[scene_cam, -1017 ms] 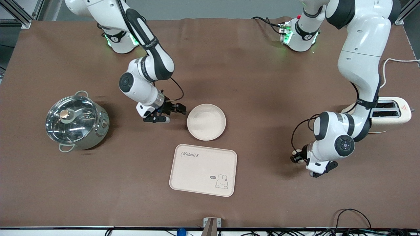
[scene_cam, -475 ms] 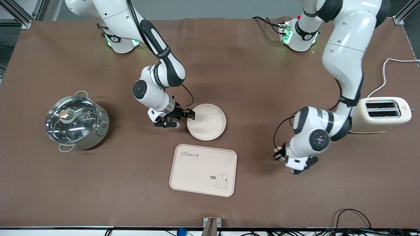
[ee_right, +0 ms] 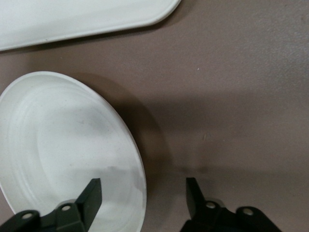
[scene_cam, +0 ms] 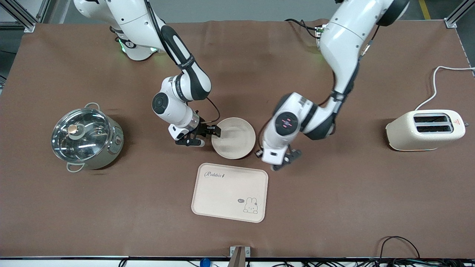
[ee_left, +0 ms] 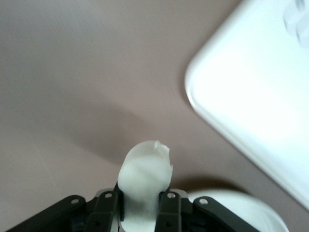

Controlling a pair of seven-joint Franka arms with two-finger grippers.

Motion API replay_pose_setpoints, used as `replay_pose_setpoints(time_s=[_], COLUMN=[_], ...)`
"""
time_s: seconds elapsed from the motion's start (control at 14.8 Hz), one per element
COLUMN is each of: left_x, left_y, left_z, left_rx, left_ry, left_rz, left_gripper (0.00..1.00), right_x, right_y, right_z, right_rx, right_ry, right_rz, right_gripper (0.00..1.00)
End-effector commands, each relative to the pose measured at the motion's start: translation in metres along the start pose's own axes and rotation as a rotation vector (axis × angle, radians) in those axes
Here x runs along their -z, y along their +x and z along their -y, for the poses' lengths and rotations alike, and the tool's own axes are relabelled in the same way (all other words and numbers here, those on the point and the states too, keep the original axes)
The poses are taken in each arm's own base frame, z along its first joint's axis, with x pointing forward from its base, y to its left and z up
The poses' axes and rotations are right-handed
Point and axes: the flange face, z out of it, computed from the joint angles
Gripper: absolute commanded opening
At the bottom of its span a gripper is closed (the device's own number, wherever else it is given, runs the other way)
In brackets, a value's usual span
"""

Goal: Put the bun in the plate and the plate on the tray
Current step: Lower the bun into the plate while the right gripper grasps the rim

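Note:
The round cream plate (scene_cam: pixel 233 138) sits on the brown table, farther from the front camera than the cream "Rabbit" tray (scene_cam: pixel 230 192). My right gripper (scene_cam: pixel 206 134) is open at the plate's edge toward the right arm's end. In the right wrist view the gripper (ee_right: pixel 143 198) straddles the rim of the plate (ee_right: pixel 63 145), one finger over the dish and one outside it. My left gripper (scene_cam: pixel 258 151) is at the plate's edge toward the left arm's end. It (ee_left: pixel 143 195) is shut on the pale bun (ee_left: pixel 145 166). The tray's corner (ee_left: pixel 251 96) shows in the left wrist view.
A steel pot with a glass lid (scene_cam: pixel 86 138) stands toward the right arm's end of the table. A cream toaster (scene_cam: pixel 425 129) with a white cable stands toward the left arm's end. The tray's edge (ee_right: pixel 72 19) shows in the right wrist view.
My left arm has swung from beside the toaster to the plate's edge, carrying the bun. My right gripper has come down at the plate's rim and now straddles it.

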Motion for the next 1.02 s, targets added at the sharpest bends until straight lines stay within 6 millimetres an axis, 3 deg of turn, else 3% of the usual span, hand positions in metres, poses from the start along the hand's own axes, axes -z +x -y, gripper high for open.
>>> replay_pose_setpoints(time_s=[0.0,0.2,0.27,0.34,0.47,0.54,0.68,0.81,0.95], left_x=[-0.013,-0.036,-0.049,-0.054,-0.061,-0.053,-0.025,0.028,0.088], left_y=[-0.040,-0.091,-0.096,-0.104,-0.106,-0.105,-0.098,-0.087,-0.054], left_z=[-0.022,-0.039,-0.039,-0.040,-0.040,-0.042,-0.045,-0.046,-0.039], left_rx=[0.001,-0.004,-0.007,-0.022,-0.029,-0.032,-0.027,-0.016,0.018], left_ry=[-0.030,-0.066,-0.070,-0.075,-0.071,-0.081,-0.100,-0.131,-0.170], left_rz=[-0.005,-0.006,-0.006,-0.008,-0.010,-0.015,-0.032,-0.051,-0.083], left_gripper=[0.30,0.34,0.38,0.44,0.72,1.00,1.00,1.00,1.00], right_x=[-0.001,-0.001,-0.001,-0.001,-0.001,-0.002,-0.001,0.006,0.028], right_y=[-0.001,-0.001,-0.002,-0.002,-0.001,-0.003,-0.004,-0.002,0.002], right_z=[0.004,0.004,0.005,0.005,0.004,0.005,0.006,0.010,0.019], right_rx=[-0.016,-0.016,-0.014,-0.014,-0.013,-0.008,-0.006,-0.002,0.005], right_ry=[0.008,0.008,0.008,0.008,0.006,0.005,0.005,0.017,0.045], right_rz=[-0.010,-0.010,-0.010,-0.011,-0.029,-0.036,-0.037,-0.040,-0.049], right_gripper=[0.42,0.08,0.02,0.00,0.00,0.00,0.00,0.00,0.00])
